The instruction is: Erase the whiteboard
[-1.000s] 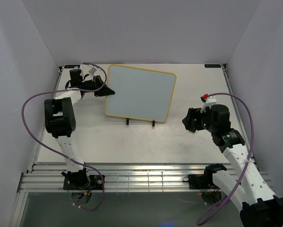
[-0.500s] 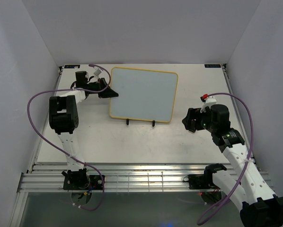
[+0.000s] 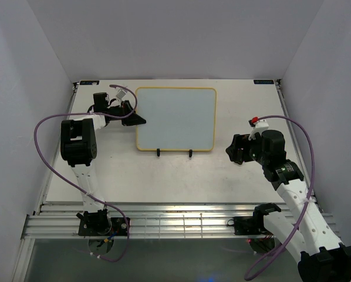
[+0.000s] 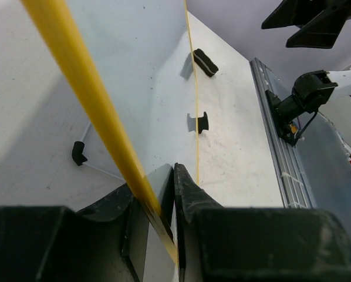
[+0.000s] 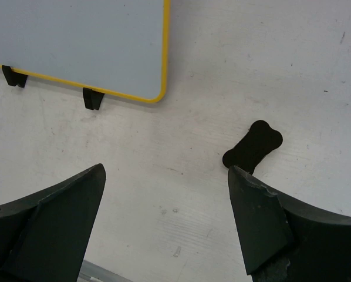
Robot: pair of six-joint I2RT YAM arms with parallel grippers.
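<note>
The whiteboard (image 3: 175,117) stands propped up at the back of the table, blank, yellow-framed, with two black feet at its near edge. My left gripper (image 3: 139,120) is at its left edge. In the left wrist view the jaws (image 4: 155,182) stand narrowly on either side of the yellow frame (image 4: 93,100), opening. My right gripper (image 3: 231,150) hovers open to the right of the board, holding nothing. In the right wrist view its fingers (image 5: 166,170) spread over bare table, with the whiteboard's corner (image 5: 76,35) at the upper left.
A small black bone-shaped eraser (image 5: 253,144) lies on the table just beyond my right finger. White walls enclose the table on three sides. An aluminium rail (image 3: 175,223) runs along the near edge.
The whiteboard has swung from a tilted stance to square with the table, turned by my left gripper at its left edge. The right arm has not moved.
</note>
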